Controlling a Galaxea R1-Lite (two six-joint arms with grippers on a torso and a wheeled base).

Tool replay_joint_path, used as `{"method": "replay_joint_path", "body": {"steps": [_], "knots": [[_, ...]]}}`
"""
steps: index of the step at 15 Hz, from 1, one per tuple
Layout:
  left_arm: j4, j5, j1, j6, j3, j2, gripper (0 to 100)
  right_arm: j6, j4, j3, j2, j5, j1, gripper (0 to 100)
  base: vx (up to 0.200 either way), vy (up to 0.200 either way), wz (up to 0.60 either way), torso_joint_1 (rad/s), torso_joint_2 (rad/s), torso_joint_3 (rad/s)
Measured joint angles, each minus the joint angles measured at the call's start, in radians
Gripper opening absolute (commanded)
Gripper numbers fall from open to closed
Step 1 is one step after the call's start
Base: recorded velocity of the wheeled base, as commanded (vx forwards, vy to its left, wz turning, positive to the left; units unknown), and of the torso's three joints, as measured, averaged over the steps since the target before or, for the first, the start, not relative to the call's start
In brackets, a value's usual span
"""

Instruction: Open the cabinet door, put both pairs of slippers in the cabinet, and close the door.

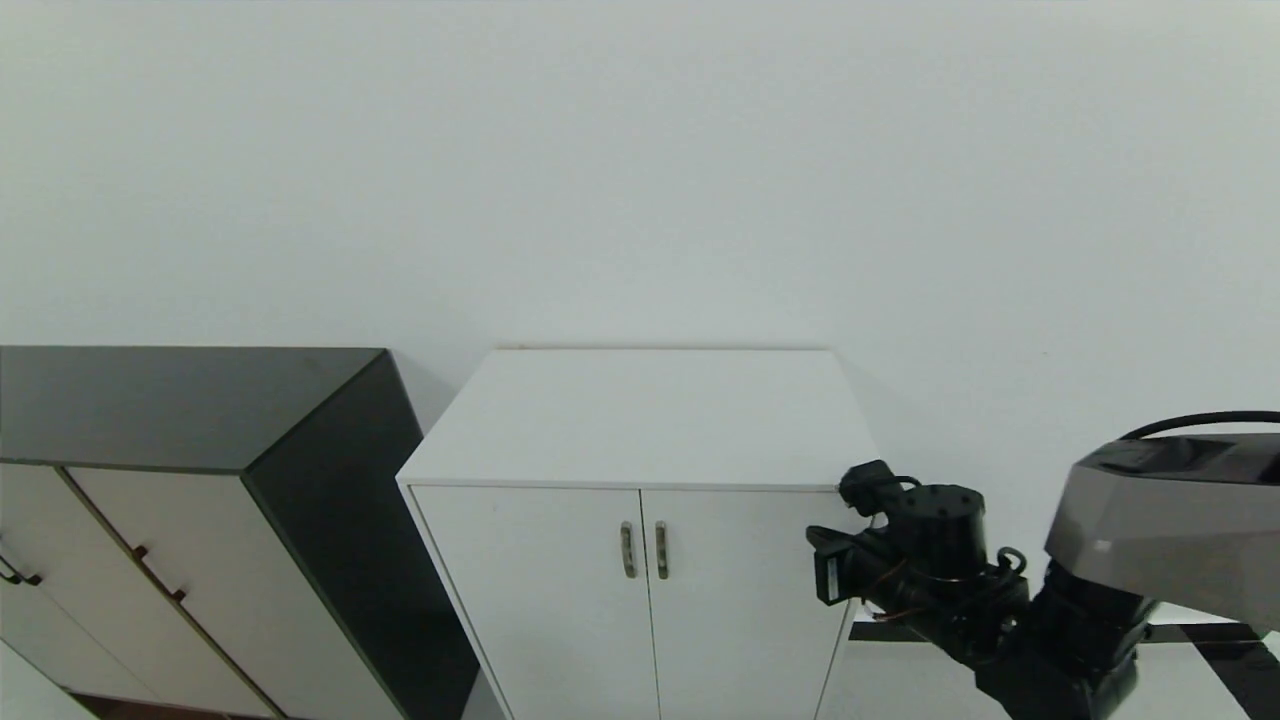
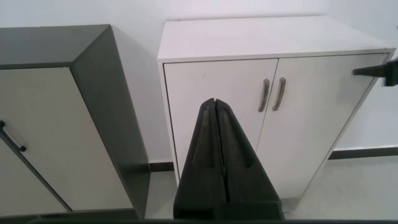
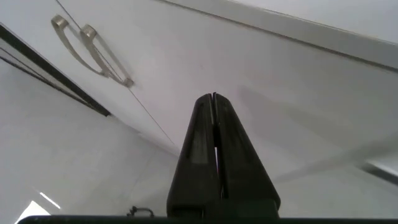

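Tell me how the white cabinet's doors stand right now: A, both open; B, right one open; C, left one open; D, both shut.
D: the white cabinet has both doors flush with its front, their handles side by side at the middle seam.

A plain white wall (image 1: 640, 150) stood behind a dark sideboard (image 1: 200, 400) with pale doors, above a dark skirting strip (image 2: 364, 153) and pale floor (image 2: 354, 194).
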Motion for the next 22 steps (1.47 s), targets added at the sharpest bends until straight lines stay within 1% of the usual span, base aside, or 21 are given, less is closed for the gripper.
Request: {"method": "replay_joint_path", "body": {"steps": [4, 6, 9, 11, 13, 16, 19, 22], "knots": [[0.000, 0.000, 0.000, 0.000, 0.000, 0.000, 0, -0.003, -0.003, 0.249, -0.216, -0.147, -0.054, 0, 0.000, 0.000, 0.00, 0.000, 0.00, 0.000], [0.000, 0.000, 0.000, 0.000, 0.000, 0.000, 0, -0.004, -0.004, 0.373, -0.320, -0.216, -0.100, 0, 0.000, 0.000, 0.00, 0.000, 0.00, 0.000], [0.001, 0.000, 0.000, 0.000, 0.000, 0.000, 0, -0.008, -0.001, 0.522, -0.466, -0.254, -0.191, 0, 0.000, 0.000, 0.00, 0.000, 0.00, 0.000], [0.000, 0.000, 0.000, 0.000, 0.000, 0.000, 0, -0.009, 0.041, 0.571, -0.556, -0.263, -0.259, 0, 0.000, 0.000, 0.00, 0.000, 0.00, 0.000], [0.000, 0.000, 0.000, 0.000, 0.000, 0.000, 0, -0.013, 0.141, 0.587, -0.659, -0.263, -0.304, 0, 0.000, 0.000, 0.00, 0.000, 0.00, 0.000], [0.001, 0.000, 0.000, 0.000, 0.000, 0.000, 0, -0.013, 0.358, 0.591, -0.848, -0.253, -0.331, 0, 0.000, 0.000, 0.00, 0.000, 0.00, 0.000], [0.001, 0.000, 0.000, 0.000, 0.000, 0.000, 0, -0.012, 0.639, 0.593, -1.093, -0.210, -0.337, 0, 0.000, 0.000, 0.00, 0.000, 0.00, 0.000], [0.001, 0.000, 0.000, 0.000, 0.000, 0.000, 0, -0.011, 0.941, 0.593, -1.409, -0.124, -0.338, 0, 0.000, 0.000, 0.00, 0.000, 0.00, 0.000]]}}
